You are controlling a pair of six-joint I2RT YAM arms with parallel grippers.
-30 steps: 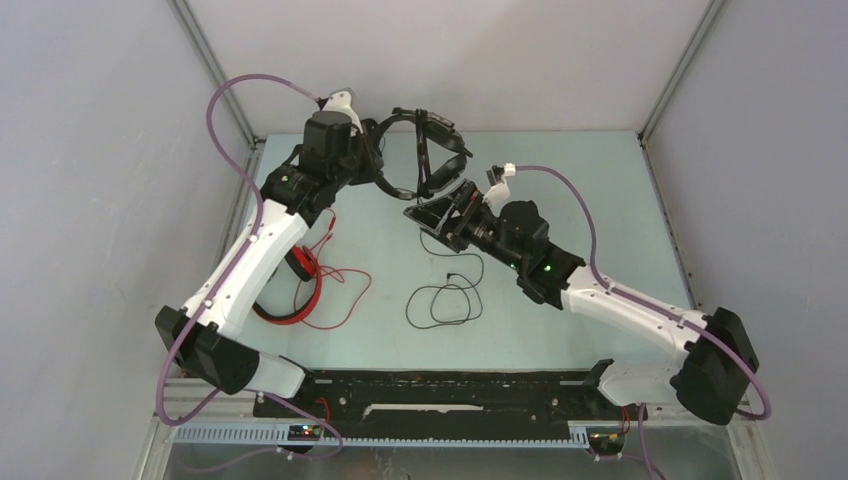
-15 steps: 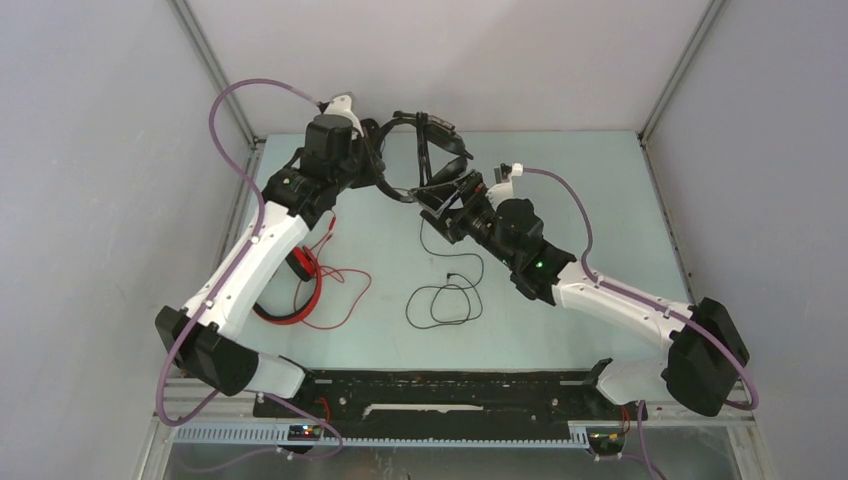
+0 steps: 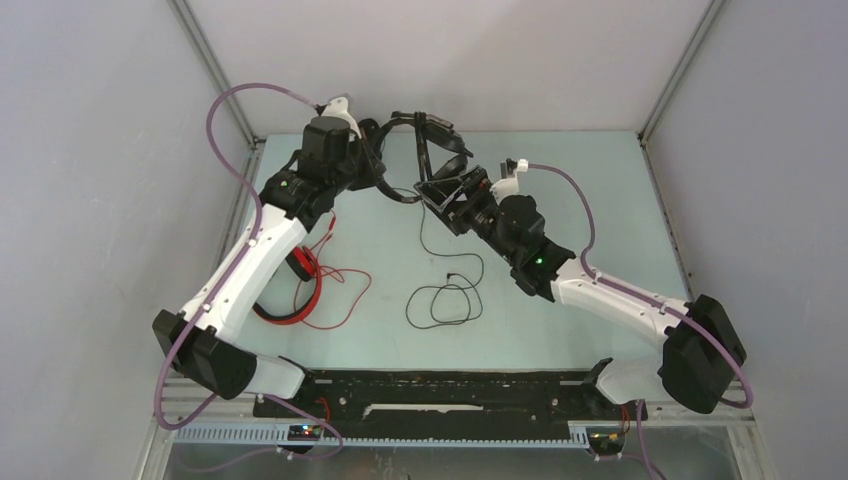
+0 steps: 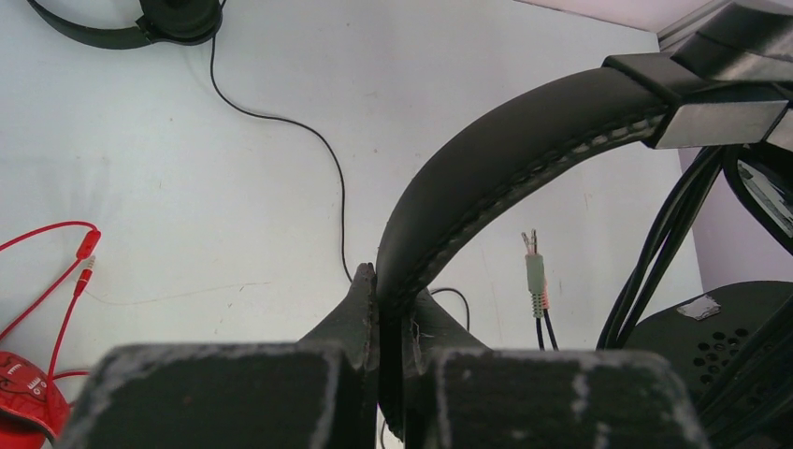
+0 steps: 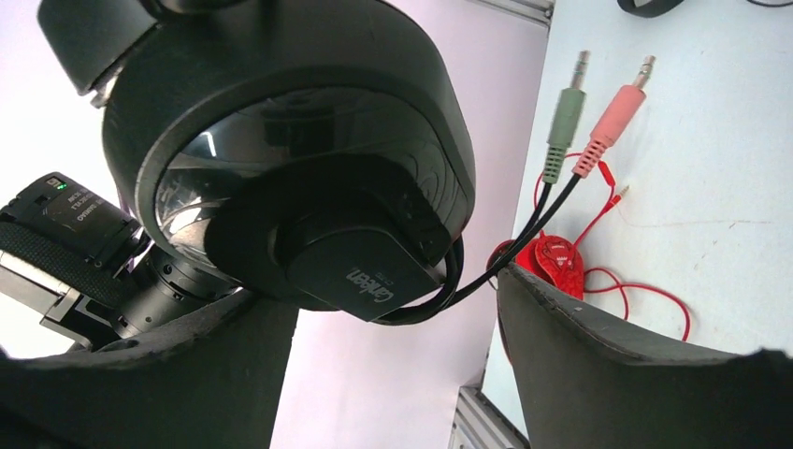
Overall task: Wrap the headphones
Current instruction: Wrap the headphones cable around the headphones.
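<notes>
My left gripper (image 3: 377, 168) (image 4: 388, 292) is shut on the padded headband (image 4: 524, 140) of the bulkier black headset (image 3: 432, 150) and holds it above the table's back. Its cable runs round the ear cup (image 5: 281, 140), and the green and pink plugs (image 5: 589, 117) (image 4: 534, 276) hang free. My right gripper (image 3: 443, 190) (image 5: 379, 292) is open, its fingers either side of that cup's lower edge, not touching. The red headset (image 3: 297, 290) (image 5: 556, 262) lies at the left. The slim black headset (image 4: 168, 14) lies on the table, with its cable (image 3: 442, 300) loose in the middle.
The table is boxed in by grey walls on the left, back and right. A metal frame post (image 3: 215, 70) stands at the back left corner. The red cable (image 3: 345, 285) sprawls right of the red headset.
My right gripper has moved towards the table's back, closing in on the held headset's ear cup. The left gripper and the headset have barely shifted.
</notes>
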